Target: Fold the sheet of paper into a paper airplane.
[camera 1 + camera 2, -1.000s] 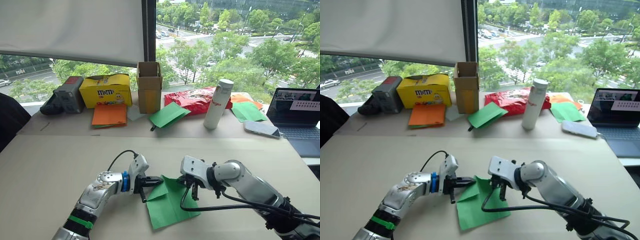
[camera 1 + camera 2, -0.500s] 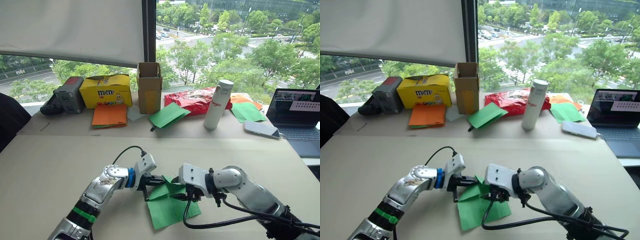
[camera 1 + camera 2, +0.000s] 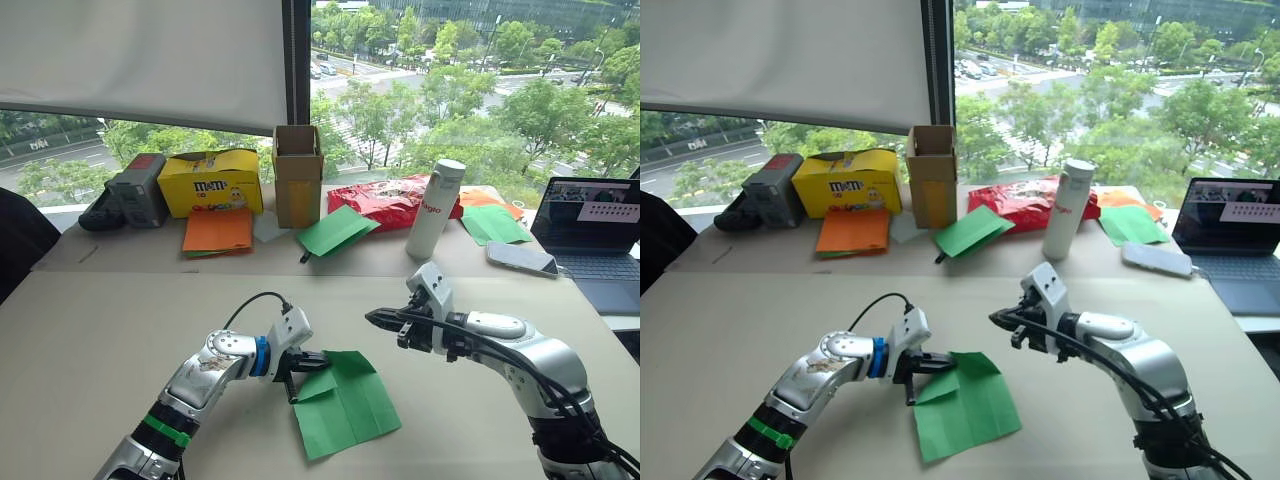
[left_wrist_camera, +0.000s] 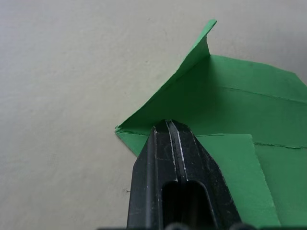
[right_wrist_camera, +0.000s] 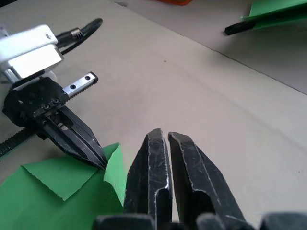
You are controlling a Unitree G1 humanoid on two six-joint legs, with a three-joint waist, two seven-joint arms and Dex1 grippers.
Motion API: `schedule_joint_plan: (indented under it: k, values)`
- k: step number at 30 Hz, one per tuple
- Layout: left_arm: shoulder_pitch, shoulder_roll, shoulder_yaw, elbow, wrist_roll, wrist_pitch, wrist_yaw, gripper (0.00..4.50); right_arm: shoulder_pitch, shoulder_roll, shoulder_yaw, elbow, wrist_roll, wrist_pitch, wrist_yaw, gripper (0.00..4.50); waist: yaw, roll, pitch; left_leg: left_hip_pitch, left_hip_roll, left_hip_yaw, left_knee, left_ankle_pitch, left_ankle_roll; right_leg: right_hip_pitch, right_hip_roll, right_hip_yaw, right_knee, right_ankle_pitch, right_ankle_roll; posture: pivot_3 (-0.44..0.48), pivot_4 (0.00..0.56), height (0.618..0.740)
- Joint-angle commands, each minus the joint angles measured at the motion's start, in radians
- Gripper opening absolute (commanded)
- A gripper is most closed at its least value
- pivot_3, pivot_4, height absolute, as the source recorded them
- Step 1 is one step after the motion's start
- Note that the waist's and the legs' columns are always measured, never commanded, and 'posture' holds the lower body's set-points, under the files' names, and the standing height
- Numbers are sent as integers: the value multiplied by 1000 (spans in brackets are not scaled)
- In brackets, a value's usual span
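The bright green sheet of paper [image 3: 345, 405] lies flat on the tan table, creased, with its far-left corner folded over. My left gripper [image 3: 318, 364] is shut over that left corner edge, and its fingertips [image 4: 168, 125] press on the paper [image 4: 240, 100] in the left wrist view. My right gripper [image 3: 372, 317] hangs shut above the table, behind the sheet and apart from it, holding nothing. The right wrist view looks past its shut fingers [image 5: 158, 143] at the left gripper [image 5: 98, 160] and the sheet's corner [image 5: 48, 191]. A paper airplane is out of view.
Along the table's far side stand a yellow box [image 3: 210, 180], orange paper sheets [image 3: 220, 229], a cardboard box [image 3: 298, 175], other green papers [image 3: 337, 230], a red bag [image 3: 385, 198] and a white bottle [image 3: 435, 208]. A phone [image 3: 523, 257] and a laptop [image 3: 590, 235] are at the right.
My right gripper has come off the sheet and risen up and to the right. The paper it was pressing now lies flatter. The left gripper keeps pressing on the corner.
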Motion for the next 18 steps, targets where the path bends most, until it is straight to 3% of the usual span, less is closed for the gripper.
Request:
schedule_joint_plan:
  k: [1, 9, 18]
  values:
    - [36, 13, -57, 56, 41, 58, 8, 0, -12, 23, 48, -1, -1, 29, -31, 23, 0, 0, 0, 0, 0, 0, 0, 0, 0, 0, 0, 0, 0, 0, 0, 0, 150, 740]
    - [54, 46, -51, -7, 6, 83, -31, 0, 82, 17, 138, -64, 32, 77, -15, 23, -4, 0, 0, 0, 0, 0, -1, -1, 2, 2, 0, 0, -4, 0, 0, 0, 150, 740]
    - [-38, 60, 96, 23, -112, 97, -81, 0, 102, -16, 219, 18, -54, -16, -6, 23, -11, 0, 0, 0, 1, 0, -2, -1, 2, 0, 2, 0, -4, 0, 0, 0, 150, 740]
